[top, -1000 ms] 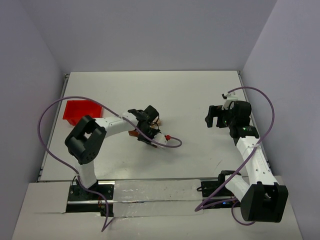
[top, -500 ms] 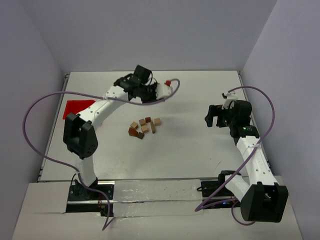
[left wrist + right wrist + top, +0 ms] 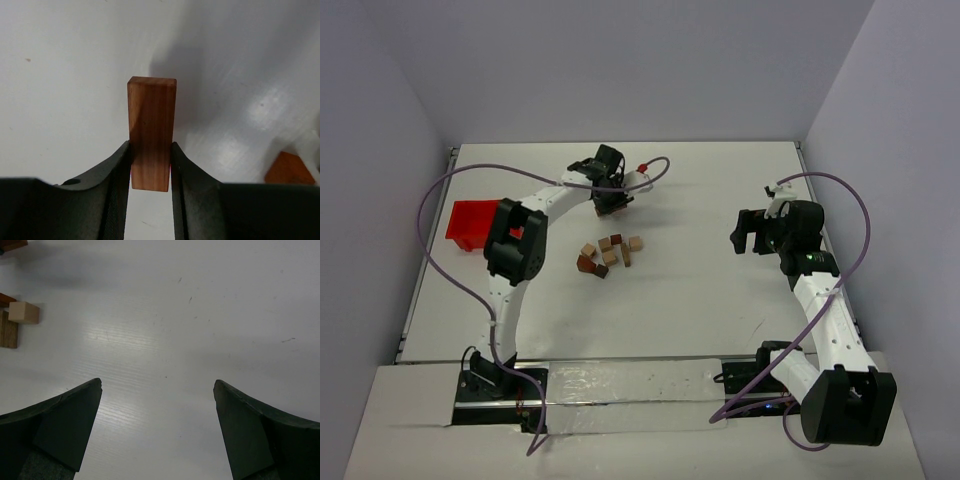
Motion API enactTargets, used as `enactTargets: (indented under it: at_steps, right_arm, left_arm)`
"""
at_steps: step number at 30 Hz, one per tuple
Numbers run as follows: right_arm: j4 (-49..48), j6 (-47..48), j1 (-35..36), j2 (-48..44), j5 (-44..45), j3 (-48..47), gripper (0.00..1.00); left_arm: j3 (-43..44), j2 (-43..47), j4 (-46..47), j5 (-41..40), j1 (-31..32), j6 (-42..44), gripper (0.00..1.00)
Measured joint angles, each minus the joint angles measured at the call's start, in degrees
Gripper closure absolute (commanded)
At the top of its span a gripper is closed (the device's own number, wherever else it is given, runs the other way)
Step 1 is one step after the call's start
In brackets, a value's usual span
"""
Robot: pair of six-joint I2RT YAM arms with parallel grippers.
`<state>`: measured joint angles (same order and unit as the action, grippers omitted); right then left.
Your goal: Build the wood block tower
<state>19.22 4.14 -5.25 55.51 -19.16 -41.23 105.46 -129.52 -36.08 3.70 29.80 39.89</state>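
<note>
Fingers (image 3: 117,170) of my left gripper (image 3: 609,192) were clamped on the long sides of a reddish-brown bar (image 3: 151,132), whose far end stuck out past the tips over the white table (image 3: 60,75). The other wood blocks (image 3: 608,253) lay in a loose cluster near that gripper, on the side toward my bases. They were well apart from my right gripper (image 3: 157,390), whose jaws stood wide apart around nothing, with a tan cube (image 3: 23,312) of that cluster ahead to its left.

Left pincer (image 3: 150,150) clamped tight, right pincer (image 3: 157,387) wide open
</note>
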Motion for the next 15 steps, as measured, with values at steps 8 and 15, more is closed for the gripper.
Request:
enactTargets:
  at_steps: [8, 15]
  right_arm:
    - [0.1, 0.0, -0.1, 0.0, -0.1, 0.0, 0.0]
    - [0.1, 0.0, -0.2, 0.0, -0.2, 0.0, 0.0]
  left_arm:
    - [-20.6, 10.9, 6.6, -0.5, 5.8, -0.6, 1.0]
    - [-29.0, 16.3, 9.9, 0.3, 13.7, -3.8, 1.0]
